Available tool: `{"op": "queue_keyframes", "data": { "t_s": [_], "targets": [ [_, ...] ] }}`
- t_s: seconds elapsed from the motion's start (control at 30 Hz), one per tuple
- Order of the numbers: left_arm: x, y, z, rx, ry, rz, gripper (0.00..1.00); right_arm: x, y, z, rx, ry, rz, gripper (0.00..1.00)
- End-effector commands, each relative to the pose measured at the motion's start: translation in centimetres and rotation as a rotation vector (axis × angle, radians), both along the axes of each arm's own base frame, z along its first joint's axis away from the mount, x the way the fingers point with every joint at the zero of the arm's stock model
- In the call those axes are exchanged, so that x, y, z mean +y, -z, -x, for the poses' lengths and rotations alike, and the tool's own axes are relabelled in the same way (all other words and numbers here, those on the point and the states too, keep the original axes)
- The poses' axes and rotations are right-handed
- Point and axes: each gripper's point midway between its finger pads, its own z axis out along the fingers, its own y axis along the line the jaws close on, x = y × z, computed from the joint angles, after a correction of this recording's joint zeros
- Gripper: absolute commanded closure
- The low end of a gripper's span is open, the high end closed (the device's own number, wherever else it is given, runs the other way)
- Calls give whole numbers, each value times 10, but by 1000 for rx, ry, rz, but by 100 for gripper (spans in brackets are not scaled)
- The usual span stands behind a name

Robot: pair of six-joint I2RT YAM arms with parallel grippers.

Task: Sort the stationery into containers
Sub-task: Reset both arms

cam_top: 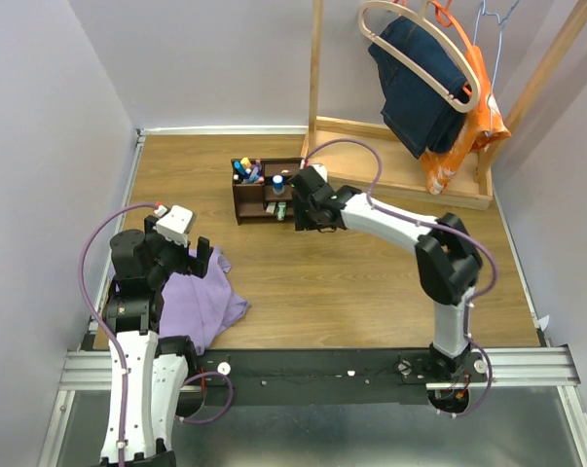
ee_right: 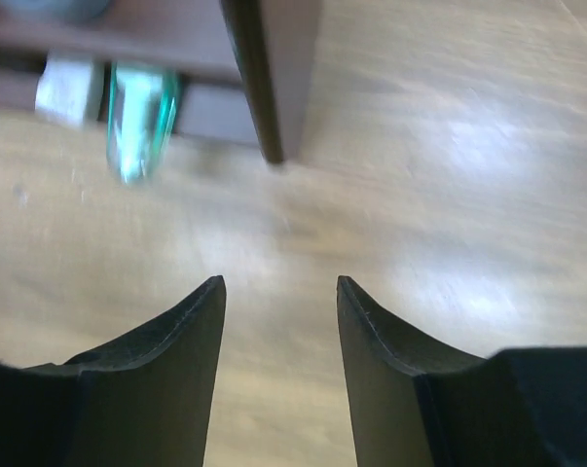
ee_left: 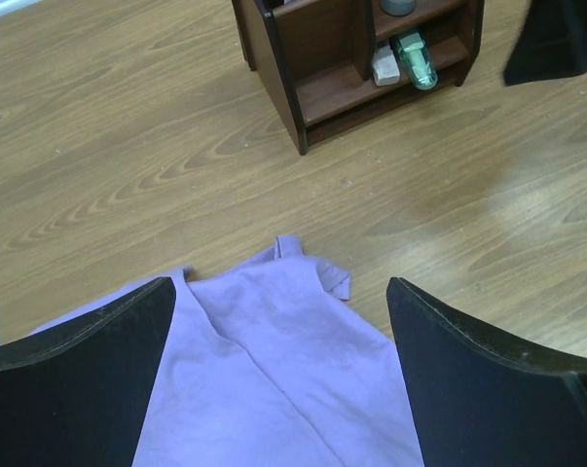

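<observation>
The dark brown organiser (cam_top: pixel 257 197) stands on the table at mid-back, with several coloured pens (cam_top: pixel 246 172) upright in its back left compartment and a blue-grey cylinder (cam_top: pixel 277 184) on a shelf. A pale green piece (ee_left: pixel 415 58) and a white piece (ee_left: pixel 385 64) lie on its lowest shelf; both show in the right wrist view, the green one (ee_right: pixel 137 117) blurred. My right gripper (cam_top: pixel 303 220) is open and empty just right of the organiser's front corner (ee_right: pixel 272 88). My left gripper (ee_left: pixel 278 302) is open and empty above a purple cloth (ee_left: pixel 283 379).
The purple cloth (cam_top: pixel 203 297) lies at the near left. A light wooden rack base (cam_top: pixel 400 165) stands at the back right, with a dark garment (cam_top: pixel 420 78) and an orange one (cam_top: pixel 463 136) hanging above it. A black rail (cam_top: pixel 322 375) runs along the near edge.
</observation>
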Motion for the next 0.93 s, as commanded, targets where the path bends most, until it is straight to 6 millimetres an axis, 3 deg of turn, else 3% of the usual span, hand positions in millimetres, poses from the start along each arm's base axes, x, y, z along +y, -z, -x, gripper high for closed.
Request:
{"op": "queue_keyframes", "data": {
  "t_s": [0.0,0.07,0.13,0.27,0.4,0.43,0.57,0.63,0.67,0.73,0.8,0.9],
  "targets": [
    [-1,-20,7,-43,23,-29,1,-34,-34,42,11,-30,-25,43],
    [-2,-21,6,-38,29,-32,1,-46,-39,49,-1,-51,-31,42],
    [-1,-21,3,-22,30,-30,1,-60,-48,54,-24,-85,-81,34],
    [-3,-22,-1,13,54,-33,1,-96,-69,35,-55,-88,-158,27],
    [-5,-24,-6,19,83,-47,1,-168,-81,4,-180,114,-28,6],
    [-4,-24,-8,24,85,-50,1,-187,-77,3,-205,164,39,2],
    [-4,-18,-13,48,98,-57,1,-222,-78,17,-259,143,202,0],
    [-5,-15,-15,60,101,-50,1,-236,-76,25,-277,167,242,0],
    [-5,-15,-15,60,97,-46,1,-244,-63,35,-258,172,261,0],
    [-6,-14,-17,68,90,-24,1,-250,-66,44,-289,187,244,0],
    [-6,-15,-18,74,77,-6,1,-252,-55,54,-257,167,219,0],
    [-6,-14,-19,88,72,6,1,-250,-66,58,-283,163,164,0]
  ]
}}
